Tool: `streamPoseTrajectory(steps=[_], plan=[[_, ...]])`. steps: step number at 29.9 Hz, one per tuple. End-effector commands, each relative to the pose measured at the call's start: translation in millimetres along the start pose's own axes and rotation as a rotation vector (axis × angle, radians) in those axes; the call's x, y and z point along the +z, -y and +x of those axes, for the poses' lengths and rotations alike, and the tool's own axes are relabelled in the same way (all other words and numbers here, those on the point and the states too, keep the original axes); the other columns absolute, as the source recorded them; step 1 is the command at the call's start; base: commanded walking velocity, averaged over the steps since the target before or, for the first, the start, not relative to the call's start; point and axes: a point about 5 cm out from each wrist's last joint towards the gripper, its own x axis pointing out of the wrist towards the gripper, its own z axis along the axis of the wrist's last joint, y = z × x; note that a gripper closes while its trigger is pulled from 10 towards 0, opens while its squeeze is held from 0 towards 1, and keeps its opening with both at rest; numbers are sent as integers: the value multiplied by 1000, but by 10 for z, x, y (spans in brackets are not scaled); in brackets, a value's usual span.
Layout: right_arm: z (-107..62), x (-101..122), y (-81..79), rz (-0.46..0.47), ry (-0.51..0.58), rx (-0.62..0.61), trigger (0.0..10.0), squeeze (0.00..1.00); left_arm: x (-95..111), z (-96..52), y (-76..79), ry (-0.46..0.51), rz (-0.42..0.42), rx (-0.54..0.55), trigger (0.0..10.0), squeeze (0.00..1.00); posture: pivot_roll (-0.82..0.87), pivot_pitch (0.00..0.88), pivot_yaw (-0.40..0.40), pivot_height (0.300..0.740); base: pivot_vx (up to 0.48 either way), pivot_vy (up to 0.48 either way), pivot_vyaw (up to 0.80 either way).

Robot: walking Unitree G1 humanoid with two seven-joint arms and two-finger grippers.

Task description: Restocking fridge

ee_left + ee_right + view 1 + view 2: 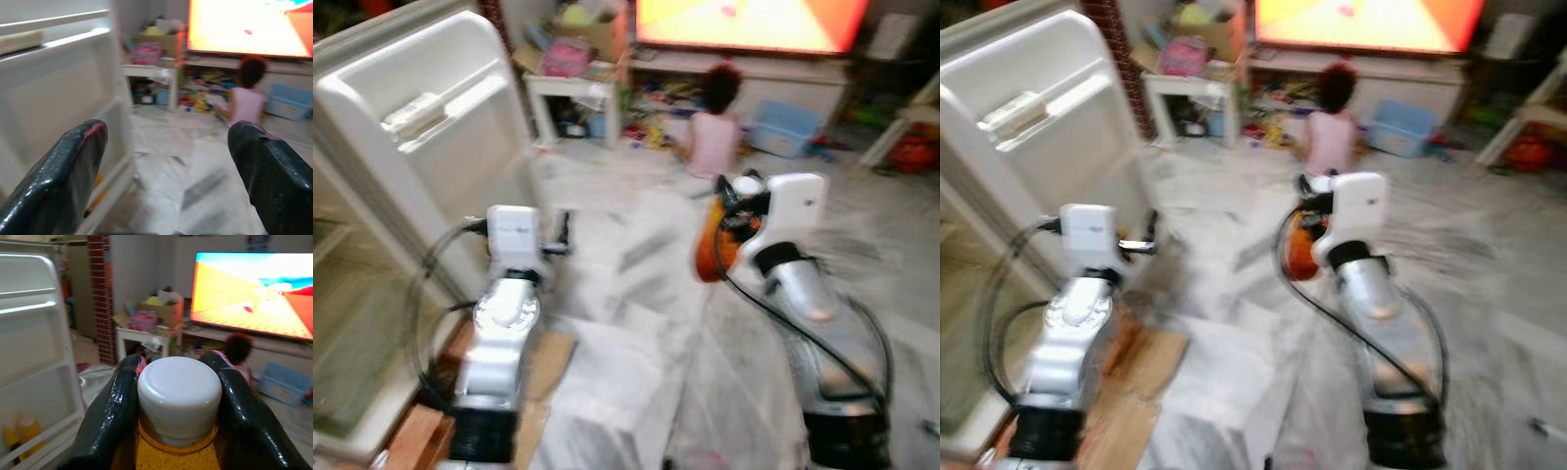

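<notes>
Right wrist view shows the right gripper (178,396) with its two black fingers (115,416) clenched on the neck of an orange bottle (173,455), just under its white ribbed cap (179,396); in the left eye view that bottle (709,245) hangs in front of the right arm, above the pale marble floor (636,294) and well apart from the fridge. The left gripper (171,166) is released, its fingers (58,176) spread wide with nothing between them, held out near the open fridge door (431,127). My reading is that the bottle is being carried to the fridge and has yet to be shelved. The risks from here: both eye views are blurred, which suggests the body is turning or walking, and a swing of the arm could knock the bottle against the door edge or loosen a grip that holds only the neck. A child (715,122) sits on the floor in front of the bright television (744,22), so any wide turn that way needs care. The wrist views reveal yellow containers (22,433) low in the door shelf; the eye views add the cardboard (543,362) lying on the floor by the fridge.
</notes>
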Motion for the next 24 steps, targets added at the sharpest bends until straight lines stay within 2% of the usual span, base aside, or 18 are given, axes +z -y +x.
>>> streamPoseTrajectory(steps=[1, 10, 17, 21, 24], plan=[[34, 106, -95, 10, 55, 47, 10000, 0, -26, 0, -59, -15, 16, 28, 10000, 0, -31, 0, 27, 740, 0, -428, 800], [66, 127, -142, -13, 73, 101, 10000, 0, -47, -7, -78, -48, -7, 65, 10000, 0, -29, 0, 28, 740, 0, -442, 800], [72, 129, -199, -24, 83, 137, 10000, 0, -67, -26, -230, -52, 2, 156, 10000, 0, -26, 0, 29, 740, 0, -441, 800], [74, 129, -216, -24, 85, 149, 10000, 0, -89, -31, -348, -72, -9, 236, 10000, 0, -25, 0, 31, 740, 253, -406, 800], [78, 129, -222, -26, 88, 154, 10000, 0, -95, -33, -369, -77, -12, 249, 10000, 0, -24, 0, 31, 740, 255, -403, 800]])
